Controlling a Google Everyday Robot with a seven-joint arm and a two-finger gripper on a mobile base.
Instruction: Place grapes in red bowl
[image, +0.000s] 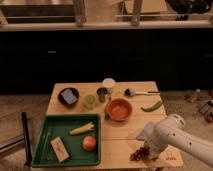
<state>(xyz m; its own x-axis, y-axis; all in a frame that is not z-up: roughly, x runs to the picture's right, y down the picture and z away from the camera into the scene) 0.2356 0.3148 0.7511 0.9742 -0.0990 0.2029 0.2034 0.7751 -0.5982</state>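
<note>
End effector (148, 149) low at front right corner of desk (118, 134), closed tight, on grapes (140, 154) by our reading. Bunch not yet off desk. Grasp step in hand. Next we lift clear, carry toward desk centre, release over red bowl (120, 101).

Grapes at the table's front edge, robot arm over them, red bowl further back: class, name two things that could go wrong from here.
1. The gripper, jaws shut, is at the grapes close to the table's front edge, its hold hidden by the arm; a loose bunch could slip and fall off.
2. The red bowl has a dark cup just behind and left of it; a wide swing might knock it.
</note>
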